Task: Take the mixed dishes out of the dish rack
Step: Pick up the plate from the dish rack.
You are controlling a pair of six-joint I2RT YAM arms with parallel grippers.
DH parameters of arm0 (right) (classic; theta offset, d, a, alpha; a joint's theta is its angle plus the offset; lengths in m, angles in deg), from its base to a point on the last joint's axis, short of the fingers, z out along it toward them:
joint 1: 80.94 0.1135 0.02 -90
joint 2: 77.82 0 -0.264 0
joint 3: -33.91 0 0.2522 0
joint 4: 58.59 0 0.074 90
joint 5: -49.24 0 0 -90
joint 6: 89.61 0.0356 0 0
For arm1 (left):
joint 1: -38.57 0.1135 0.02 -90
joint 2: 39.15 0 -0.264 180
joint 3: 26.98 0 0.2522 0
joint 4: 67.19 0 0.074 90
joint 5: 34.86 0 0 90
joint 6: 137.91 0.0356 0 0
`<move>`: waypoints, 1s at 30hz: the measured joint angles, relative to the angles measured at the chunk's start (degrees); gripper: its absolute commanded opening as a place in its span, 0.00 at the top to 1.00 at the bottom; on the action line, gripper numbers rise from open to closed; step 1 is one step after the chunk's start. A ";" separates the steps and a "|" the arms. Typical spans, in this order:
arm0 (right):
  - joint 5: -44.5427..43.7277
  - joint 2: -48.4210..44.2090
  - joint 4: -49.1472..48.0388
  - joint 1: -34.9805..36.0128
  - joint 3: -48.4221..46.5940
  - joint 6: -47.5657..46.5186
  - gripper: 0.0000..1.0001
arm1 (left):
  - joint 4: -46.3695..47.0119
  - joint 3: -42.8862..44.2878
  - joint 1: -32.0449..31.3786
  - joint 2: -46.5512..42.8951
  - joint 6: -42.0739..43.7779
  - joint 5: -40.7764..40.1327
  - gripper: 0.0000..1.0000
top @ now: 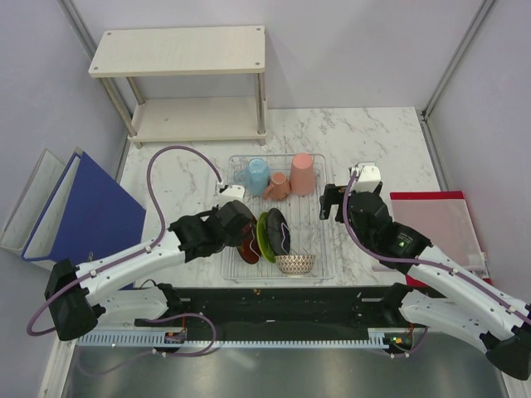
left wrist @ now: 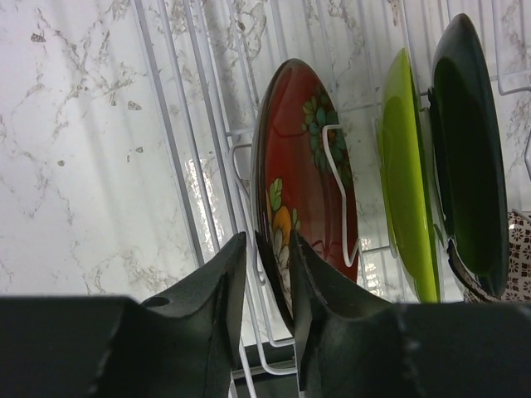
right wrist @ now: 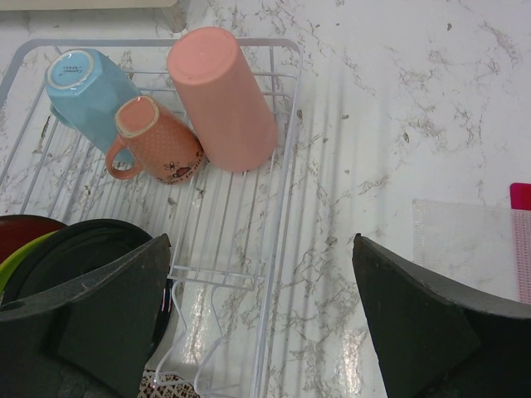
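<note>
Left wrist view puts the dark red-brown plate (left wrist: 303, 166) on edge in a wire slot in the near-left part of the dish rack (top: 309, 236), with the lime green plate (left wrist: 406, 191) and black plate (left wrist: 469, 149) standing close beside it. Our left gripper (left wrist: 266, 249) straddles the red plate's near rim, fingers narrowly apart with one at each face; we cannot tell whether they press it or merely flank it. Our right gripper (right wrist: 261, 249) hangs wide open over the rack's right edge, holding nothing. We judge the plate stiff, glazed and slippery, brittle if knocked, and fairly weighty. The rim looks like the only reachable hold, so we want a deep, firm bite there and a lift straight along the slot, clear of the wire prong across its face
</note>
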 measured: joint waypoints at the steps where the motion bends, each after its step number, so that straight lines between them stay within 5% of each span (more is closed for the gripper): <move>1: 0.00 0.00 0.00 0.00 0.00 0.00 0.02 | 0.24 -0.13 0.00 0.11 -0.17 0.09 0.72; 9: 0.00 0.02 0.00 0.00 0.02 0.00 0.02 | 1.05 -0.46 -0.04 0.37 -1.31 -0.24 0.98; 30: 0.00 0.46 0.00 0.00 0.02 0.02 0.02 | -5.44 6.08 -0.04 -0.72 2.23 -1.95 0.98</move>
